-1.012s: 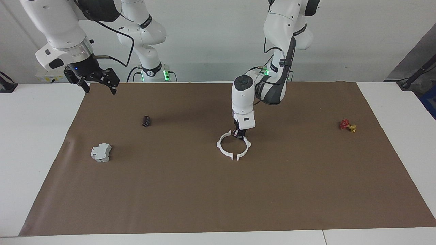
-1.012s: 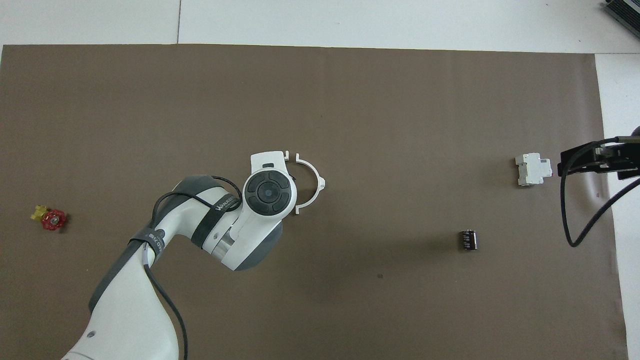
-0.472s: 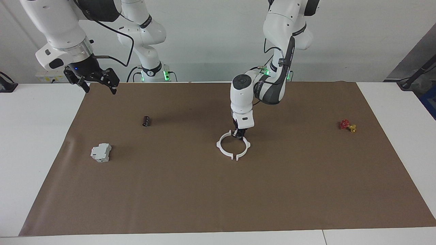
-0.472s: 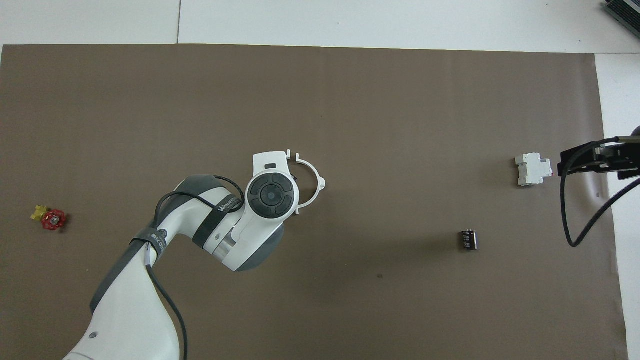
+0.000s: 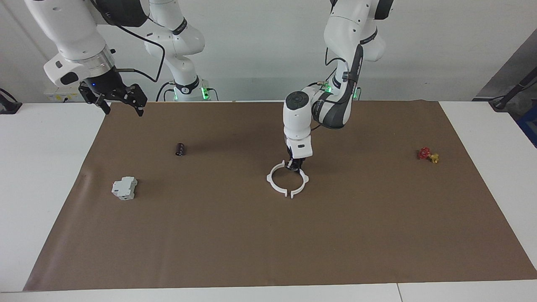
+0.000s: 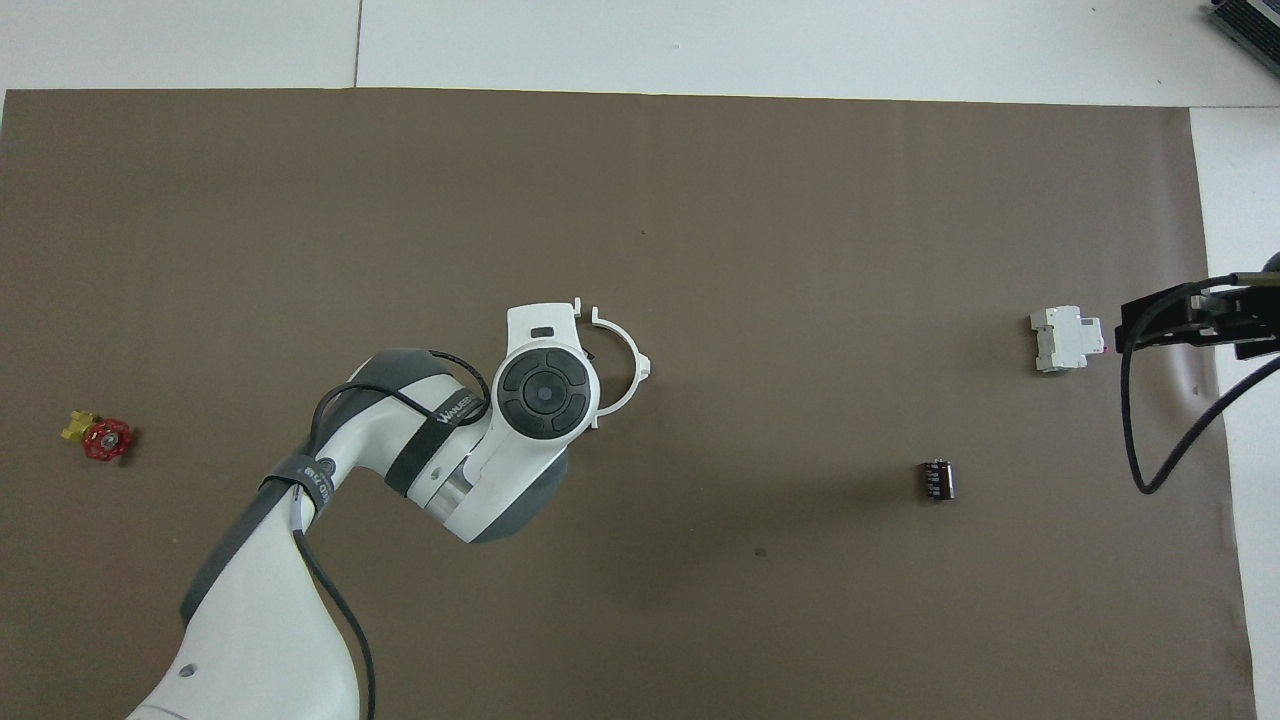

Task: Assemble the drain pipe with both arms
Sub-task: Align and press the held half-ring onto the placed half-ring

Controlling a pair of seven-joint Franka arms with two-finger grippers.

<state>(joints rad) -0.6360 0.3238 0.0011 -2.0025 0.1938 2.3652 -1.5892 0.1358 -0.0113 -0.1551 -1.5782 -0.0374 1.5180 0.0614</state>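
The drain pipe lies mid-mat as two thin white half-ring arcs forming a nearly whole ring. One arc point(image 5: 269, 180) is toward the right arm's end, the other point(image 5: 307, 178) toward the left arm's end. A small gap splits their ends farthest from the robots. My left gripper point(image 5: 295, 167) points straight down, shut on the drain pipe where the arcs' ends nearest the robots meet. From overhead its wrist hides one arc, and only the other arc point(image 6: 632, 345) shows. My right gripper point(image 5: 123, 110) point(image 6: 1128, 326) waits open, raised over the mat's edge.
A grey-white blocky box point(image 5: 124, 188) point(image 6: 1066, 340) and a small black cylinder point(image 5: 180, 149) point(image 6: 936, 479) lie toward the right arm's end. A red-and-yellow valve point(image 5: 428, 155) point(image 6: 100, 437) lies toward the left arm's end. The brown mat point(image 5: 268, 243) covers the table.
The left arm's wrist has shifted slightly toward the right arm's end, and the gap between the arcs looks a touch narrower. The right arm has not moved.
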